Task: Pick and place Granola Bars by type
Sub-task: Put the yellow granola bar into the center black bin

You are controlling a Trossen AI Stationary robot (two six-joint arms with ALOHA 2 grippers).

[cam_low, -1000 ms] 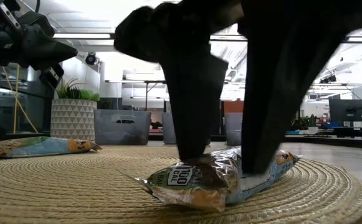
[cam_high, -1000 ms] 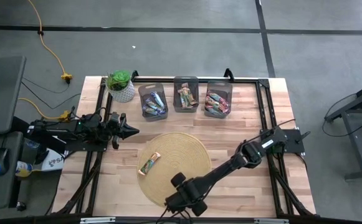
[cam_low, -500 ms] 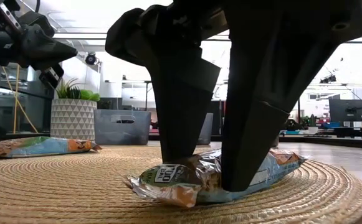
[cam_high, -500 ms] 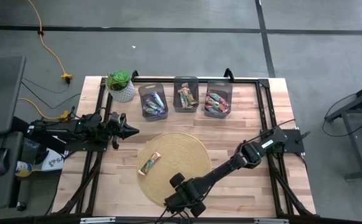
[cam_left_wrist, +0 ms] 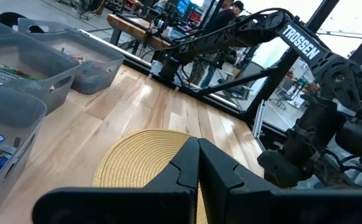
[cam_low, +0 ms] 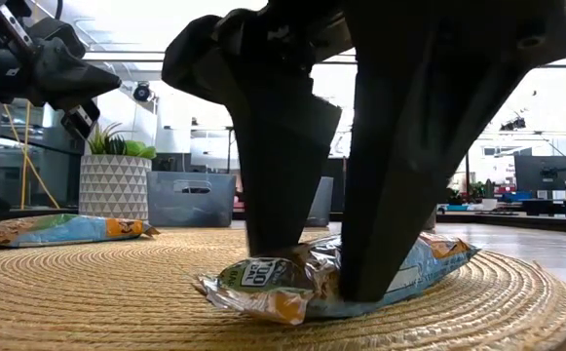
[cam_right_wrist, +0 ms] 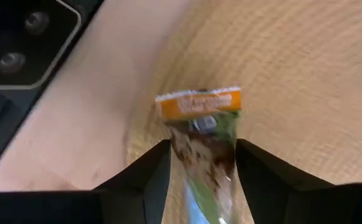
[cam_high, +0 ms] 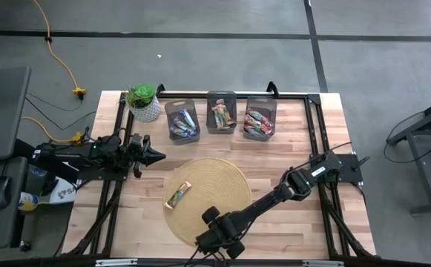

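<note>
Straddling a granola bar (cam_low: 331, 278) at the straw mat's (cam_low: 88, 292) near edge, right gripper (cam_low: 326, 283) part open around crinkly wrapper, risking slippage; left gripper (cam_high: 156, 156) shut, idle.

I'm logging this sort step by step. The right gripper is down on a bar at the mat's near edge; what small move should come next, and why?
Probably close the fingers on the bar. The right gripper has its fingers part open on both sides of the granola bar, which lies on the woven mat. Only once clear of the mat can it travel to the bins. The left gripper waits at the table's left.
</note>
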